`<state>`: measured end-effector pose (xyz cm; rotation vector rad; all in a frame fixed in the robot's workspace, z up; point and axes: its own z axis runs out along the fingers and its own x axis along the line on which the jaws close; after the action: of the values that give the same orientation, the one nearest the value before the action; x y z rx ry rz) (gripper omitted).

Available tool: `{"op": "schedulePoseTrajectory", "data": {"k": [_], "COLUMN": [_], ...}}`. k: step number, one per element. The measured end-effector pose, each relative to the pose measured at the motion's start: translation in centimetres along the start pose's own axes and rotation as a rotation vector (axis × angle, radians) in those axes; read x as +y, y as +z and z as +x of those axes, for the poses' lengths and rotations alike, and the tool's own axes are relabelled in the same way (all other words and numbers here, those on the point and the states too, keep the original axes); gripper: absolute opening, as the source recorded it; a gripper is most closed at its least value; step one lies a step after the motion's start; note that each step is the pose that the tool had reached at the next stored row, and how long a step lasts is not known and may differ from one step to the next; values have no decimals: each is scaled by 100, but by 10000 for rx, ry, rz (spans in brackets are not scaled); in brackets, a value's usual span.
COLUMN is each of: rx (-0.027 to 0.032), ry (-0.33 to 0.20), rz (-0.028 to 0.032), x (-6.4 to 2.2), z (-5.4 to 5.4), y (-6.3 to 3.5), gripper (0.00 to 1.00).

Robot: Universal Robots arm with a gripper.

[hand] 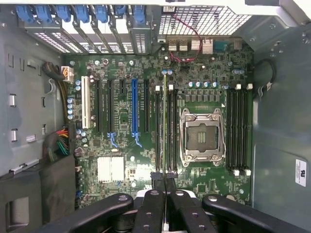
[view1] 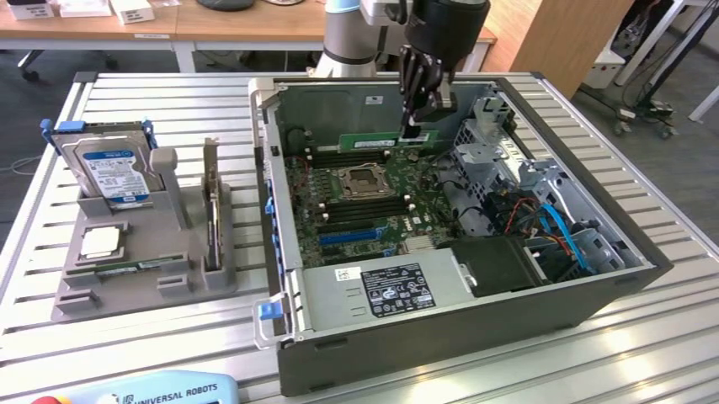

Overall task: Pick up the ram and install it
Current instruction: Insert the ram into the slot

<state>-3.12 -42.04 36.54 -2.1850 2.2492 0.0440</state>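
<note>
The ram (view1: 376,140), a thin green stick, hangs level inside the open computer case (view1: 584,282), with my gripper (view1: 413,128) shut on its upper edge near one end. In the wrist view the ram (hand: 165,121) appears edge-on as a thin line running out from between my fingertips (hand: 158,180). It lies along the bank of black memory slots (hand: 172,126) beside the CPU socket (hand: 200,136). It appears to be above the motherboard (view1: 337,210); I cannot tell if it touches a slot.
On the exterior view's left, a grey holder (view1: 79,299) carries a silver hard drive (view1: 113,172) and a dark expansion card (view1: 210,198) on edge. Inside the case are a power supply (view1: 388,290), drive cage (view1: 494,156) and blue cables (view1: 561,231).
</note>
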Motion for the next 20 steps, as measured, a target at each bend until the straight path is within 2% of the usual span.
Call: {"op": "schedulePoseTrajectory", "data": {"k": [20], "rx": [1], "ry": [0], "rz": [4], "x": [-3], "z": [4], "y": [163], "gripper": [11]}}
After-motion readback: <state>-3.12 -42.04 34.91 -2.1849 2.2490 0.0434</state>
